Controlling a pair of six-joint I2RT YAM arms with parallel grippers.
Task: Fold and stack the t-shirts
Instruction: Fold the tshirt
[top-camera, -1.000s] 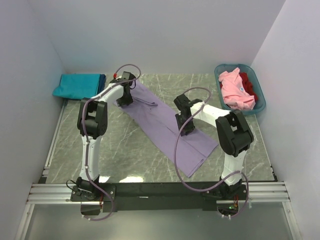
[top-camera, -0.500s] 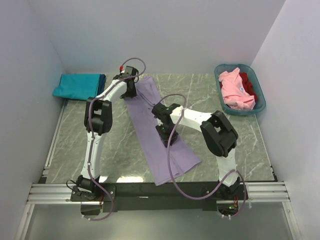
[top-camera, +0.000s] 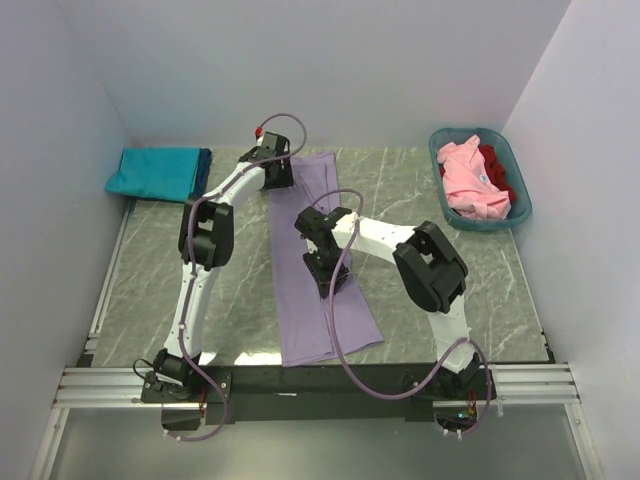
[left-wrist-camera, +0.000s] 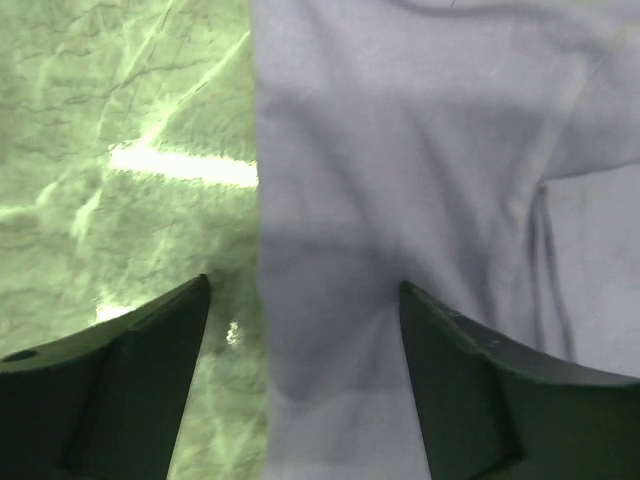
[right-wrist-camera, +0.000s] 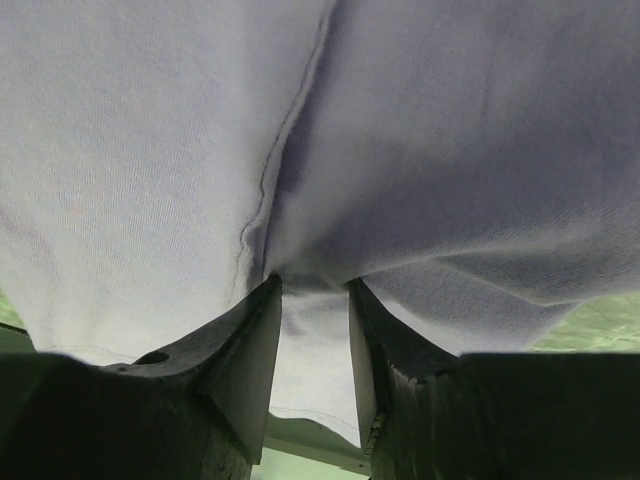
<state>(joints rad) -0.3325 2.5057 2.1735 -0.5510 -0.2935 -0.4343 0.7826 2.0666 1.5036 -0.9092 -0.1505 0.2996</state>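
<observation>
Greenish marble tabletop (top-camera: 470, 270), plain white walls (top-camera: 330, 70). The left gripper (left-wrist-camera: 303, 300) is spread wide over the lavender t-shirt (top-camera: 305, 320) near the far edge. The right gripper (right-wrist-camera: 314, 290) is partly open over its middle.

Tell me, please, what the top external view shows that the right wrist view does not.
Only the top external view shows the teal t-shirt folded far left, the basket holding the pink t-shirt, and the left gripper. Only the right wrist view shows the fingers parted over the cloth beside a seam. Both show the lavender t-shirt and the right gripper.
</observation>
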